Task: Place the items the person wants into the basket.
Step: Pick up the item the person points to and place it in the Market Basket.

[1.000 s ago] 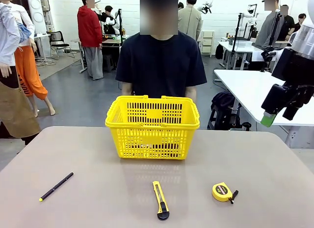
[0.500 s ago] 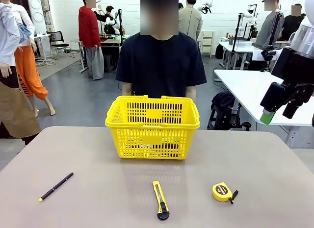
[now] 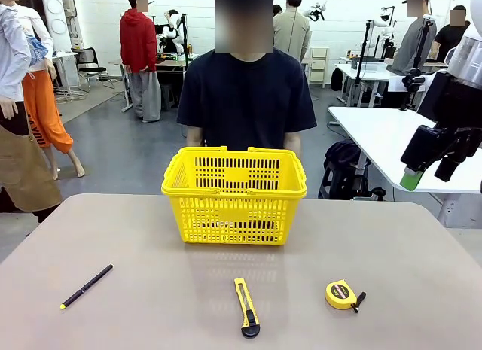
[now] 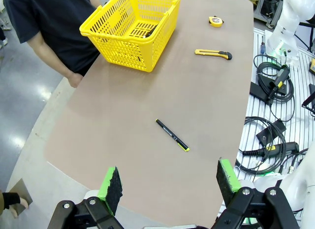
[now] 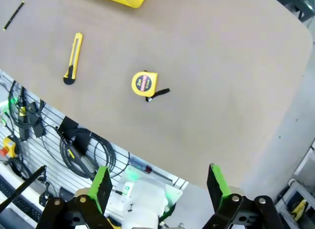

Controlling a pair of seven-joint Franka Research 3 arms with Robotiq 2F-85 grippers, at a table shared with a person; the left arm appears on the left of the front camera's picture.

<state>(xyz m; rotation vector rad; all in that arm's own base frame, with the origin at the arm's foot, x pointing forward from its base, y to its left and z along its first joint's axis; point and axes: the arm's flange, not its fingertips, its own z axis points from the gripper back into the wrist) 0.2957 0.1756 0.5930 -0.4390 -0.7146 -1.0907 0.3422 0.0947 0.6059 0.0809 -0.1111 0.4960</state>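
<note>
3 views follow.

Front view: the counter is a matt beige-brown surface with rounded far corners. Behind it lies an open workshop with a grey floor and white walls. The yellow basket stands upright at the far middle, directly before the person in the black T-shirt. On the near half lie a black pen at the left, a utility knife in the middle and the round yellow tape measure at the right, all well apart. The right hand hangs high at the right edge, off the counter, fingers apart, holding nothing. Compared with 1 second earlier, every item on the counter lies in the same place; the right hand has barely moved.

Left wrist view: the left hand is spread wide and empty above the counter's end, with the pen nearest to it. The basket, knife and tape measure lie farther off. Black cables lie on a white slatted base beside the counter.

Right wrist view: the right hand is spread and empty, high above the counter edge. The tape measure lies flat with the knife beside it. A red label on the tape measure's face is too small to read.
</note>
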